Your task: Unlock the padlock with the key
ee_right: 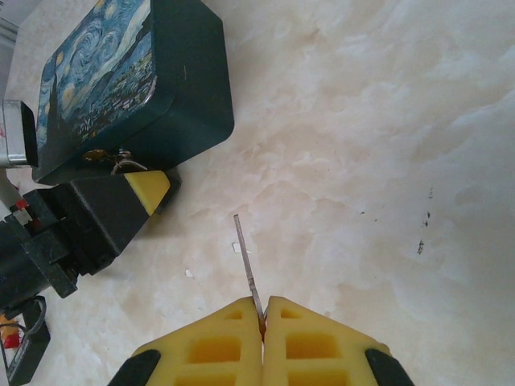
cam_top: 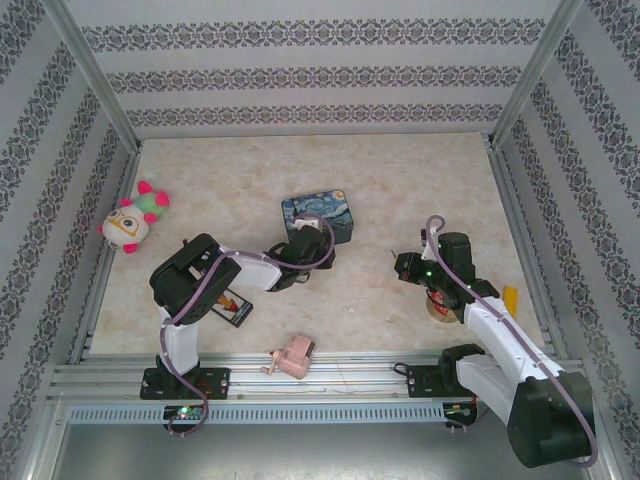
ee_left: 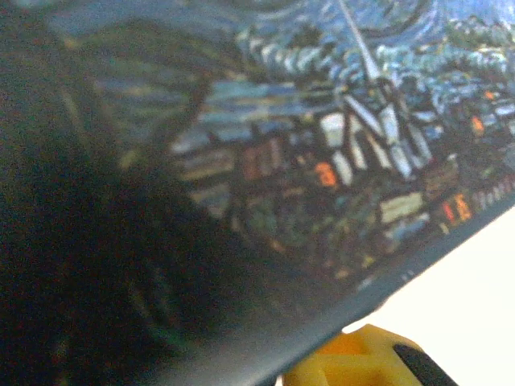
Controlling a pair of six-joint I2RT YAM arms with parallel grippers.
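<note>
Yellow-padded right claw [ee_right: 263, 310] is clamped shut on the key [ee_right: 248, 265]; the slim shaft projects up-frame from between the pads. The padlock [ee_right: 119, 163] lies in the upper left, against the blue tin [ee_right: 121, 80], just beside the left claw [ee_right: 146, 189] tip. The left claw is narrow.

No readable text or labels.
The blue tin [ee_right: 96, 80] bears a painted night-sky scene without lettering; markings on a small dark card [cam_top: 231, 306] near the table's [cam_top: 400, 190] near-left corner are illegible.
</note>
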